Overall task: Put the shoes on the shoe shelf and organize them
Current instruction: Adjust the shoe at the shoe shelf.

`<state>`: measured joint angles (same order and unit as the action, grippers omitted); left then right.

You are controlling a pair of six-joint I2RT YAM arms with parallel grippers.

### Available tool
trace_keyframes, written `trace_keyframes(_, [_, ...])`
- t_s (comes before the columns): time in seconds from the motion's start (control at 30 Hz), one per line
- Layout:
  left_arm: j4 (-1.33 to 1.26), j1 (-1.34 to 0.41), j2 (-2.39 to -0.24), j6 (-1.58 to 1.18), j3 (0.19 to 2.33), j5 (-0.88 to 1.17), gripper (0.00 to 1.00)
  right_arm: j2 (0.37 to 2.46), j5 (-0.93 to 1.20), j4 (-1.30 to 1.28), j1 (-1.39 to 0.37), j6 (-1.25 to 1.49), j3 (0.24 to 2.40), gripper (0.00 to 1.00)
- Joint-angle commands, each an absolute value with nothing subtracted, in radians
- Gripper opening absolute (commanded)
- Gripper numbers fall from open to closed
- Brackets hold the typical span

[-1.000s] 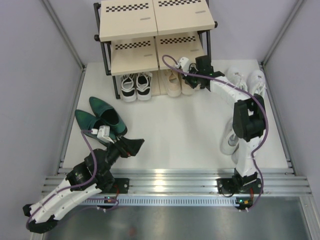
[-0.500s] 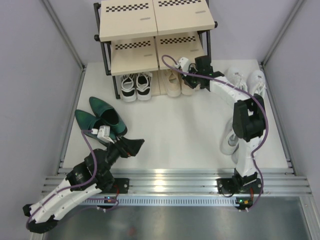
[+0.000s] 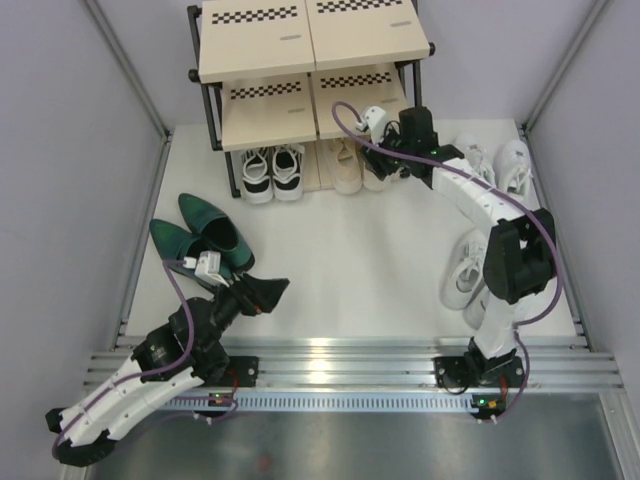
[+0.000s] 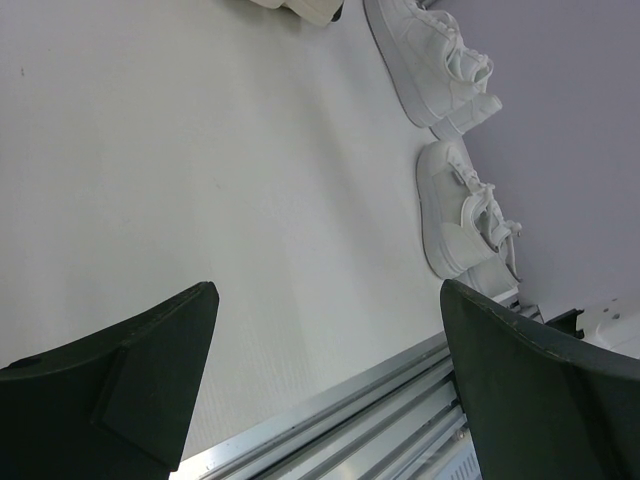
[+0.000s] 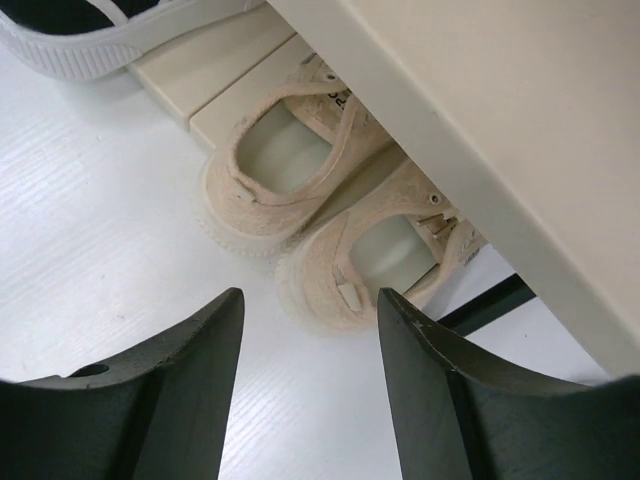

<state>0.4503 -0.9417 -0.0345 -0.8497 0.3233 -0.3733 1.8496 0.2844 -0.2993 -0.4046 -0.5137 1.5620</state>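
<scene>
Beige lace canvas sneakers [image 5: 300,190]: pair, toes-in at bottom tier of black-framed beige shoe shelf [image 3: 260,45], upper centre overhead, heels outward, likely for neat alignment. Right tool [image 5: 310,310]: spread, empty, behind heels. Left tool [image 4: 327,290]: spread, empty.

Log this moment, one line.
right jaws open, clear of beige sneakers | sneakers at shoe shelf bottom level | left jaws open, empty | green heeled shoes on table

The white surface [image 3: 350,250] bears the shoe shelf [image 3: 310,35]; green heeled shoes [image 3: 208,236] lie front-left of it, white sneakers [image 3: 514,162] right.
</scene>
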Motion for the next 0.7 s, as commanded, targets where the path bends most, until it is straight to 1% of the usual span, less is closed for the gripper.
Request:
trace_keyframes(0.0, [0.446, -0.942, -0.023, -0.839, 0.353, -0.357, 0.98, 1.763, 0.282, -0.252, -0.416, -0.451, 1.54, 0.56])
trace_keyframes(0.13, [0.449, -0.942, -0.023, -0.838, 0.356, -0.356, 0.98, 1.695, 0.258, -0.192, -0.414, -0.362, 1.434, 0.63])
trace_keyframes(0.27, [0.448, -0.942, -0.023, -0.839, 0.357, -0.347, 0.98, 1.629, 0.203, -0.091, -0.41, -0.227, 1.322, 0.77])
trace_keyframes(0.33, [0.446, -0.942, -0.025, -0.842, 0.354, -0.344, 0.98, 1.623, 0.095, -0.048, -0.411, -0.122, 1.286, 0.84])
trace_keyframes(0.37, [0.448, -0.942, -0.023, -0.844, 0.354, -0.342, 0.98, 1.624, 0.057, -0.035, -0.411, -0.088, 1.278, 0.85])
trace_keyframes(0.4, [0.448, -0.942, -0.023, -0.842, 0.354, -0.344, 0.98, 1.629, -0.027, -0.023, -0.411, -0.036, 1.27, 0.86])
trace_keyframes(0.5, [0.448, -0.942, -0.023, -0.842, 0.357, -0.344, 0.98, 1.663, -0.121, -0.009, -0.41, 0.04, 1.266, 0.86])
trace_keyframes(0.67, [0.448, -0.942, -0.023, -0.856, 0.356, -0.337, 0.98, 1.738, -0.106, 0.052, -0.41, 0.061, 1.272, 0.86])
